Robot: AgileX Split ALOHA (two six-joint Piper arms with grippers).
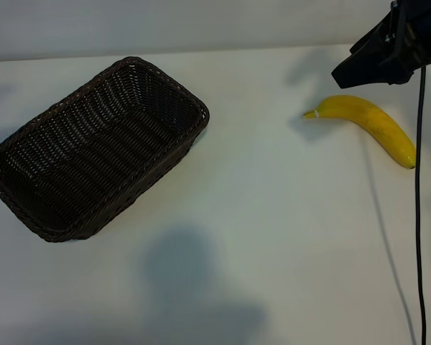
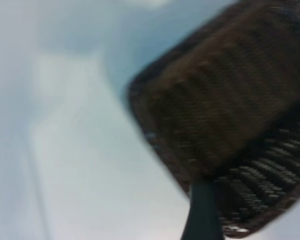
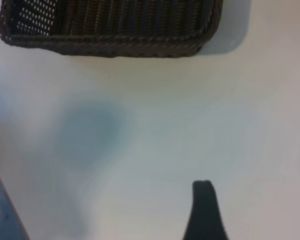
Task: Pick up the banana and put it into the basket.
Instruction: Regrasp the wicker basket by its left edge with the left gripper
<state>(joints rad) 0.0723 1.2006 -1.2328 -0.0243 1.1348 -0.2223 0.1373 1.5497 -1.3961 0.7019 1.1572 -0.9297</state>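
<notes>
The yellow banana [image 1: 370, 123] lies on the white table at the right, its pale stem tip pointing left. Far to the left stands the dark brown wicker basket [image 1: 165, 80], empty. My right gripper [image 1: 366, 65] hovers at the top right, just above and behind the banana, holding nothing. The right wrist view shows one dark finger [image 3: 204, 210] over bare table, with the basket's rim [image 3: 115, 47] far off; the banana is out of that view. The left arm is outside the exterior view. One finger [image 2: 202, 212] of the left gripper shows in front of the basket [image 2: 225, 100].
A black cable [image 1: 419, 215] hangs down along the right edge, just past the banana's far end. The white table [image 1: 273, 215] lies between banana and basket. A wall runs behind the table's far edge.
</notes>
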